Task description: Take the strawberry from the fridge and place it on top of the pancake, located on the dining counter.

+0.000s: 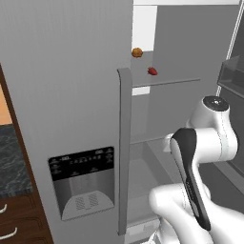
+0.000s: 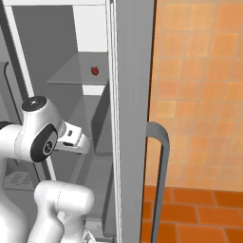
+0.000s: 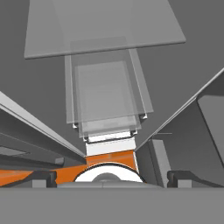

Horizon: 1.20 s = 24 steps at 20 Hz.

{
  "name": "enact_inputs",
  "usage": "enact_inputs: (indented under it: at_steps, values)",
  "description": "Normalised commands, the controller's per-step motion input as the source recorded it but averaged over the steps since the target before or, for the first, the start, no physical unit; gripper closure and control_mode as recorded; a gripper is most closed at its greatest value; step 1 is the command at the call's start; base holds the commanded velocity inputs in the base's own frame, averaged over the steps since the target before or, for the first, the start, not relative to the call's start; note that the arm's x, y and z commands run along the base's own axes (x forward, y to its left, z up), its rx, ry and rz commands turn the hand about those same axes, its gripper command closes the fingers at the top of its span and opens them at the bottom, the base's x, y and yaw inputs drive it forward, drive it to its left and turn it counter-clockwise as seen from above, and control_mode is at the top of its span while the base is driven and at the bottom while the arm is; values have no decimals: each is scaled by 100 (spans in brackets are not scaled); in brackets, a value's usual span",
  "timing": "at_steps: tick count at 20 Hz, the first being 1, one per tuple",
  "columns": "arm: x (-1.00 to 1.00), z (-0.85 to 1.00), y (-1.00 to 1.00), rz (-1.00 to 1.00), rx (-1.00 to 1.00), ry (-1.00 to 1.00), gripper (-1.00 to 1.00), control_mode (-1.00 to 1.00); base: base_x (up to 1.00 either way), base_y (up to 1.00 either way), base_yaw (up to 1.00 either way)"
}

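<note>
A: Left base view is showing the fridge (image 1: pixel 71 95), brushed grey steel, one door standing open, a long flat handle (image 1: pixel 125 147) running down the other.

B: And the strawberry (image 1: pixel 152 71)?

A: Sitting on a smooth grey shelf (image 1: pixel 167 82), tiny, red, roundish, near a knobbly orange-brown ball (image 1: pixel 137 52).

B: The fingers (image 3: pixel 111 178)?

A: Two dark tips are poking up well apart in the hand view, holding nothing, looking down at translucent shelf panes.

An orange tiled wall (image 2: pixel 199 85) is seen at the right, above darker terracotta floor tiles (image 2: pixel 199 213). A dark-topped counter (image 1: pixel 12 157) with wood drawers (image 1: pixel 21 219) is seen at the left.
</note>
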Motion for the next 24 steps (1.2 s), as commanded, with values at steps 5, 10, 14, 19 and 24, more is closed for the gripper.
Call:
enact_inputs:
  at_steps: [5, 10, 14, 19, 24]
  values:
    - [21, 19, 0, 1, 0, -22, -100, -100, 2, 0, 0]
    - [50, 59, 0, 6, 0, -30, -100, -100, 0, 0, 0]
    - [35, 93, 0, 6, -2, -15, -100, -100, 0, 0, 0]
    - [25, 93, 0, 9, -12, 0, -100, -100, 0, 0, 0]
    - [6, 44, -2, 1, -11, -7, -100, -100, 0, 0, 0]
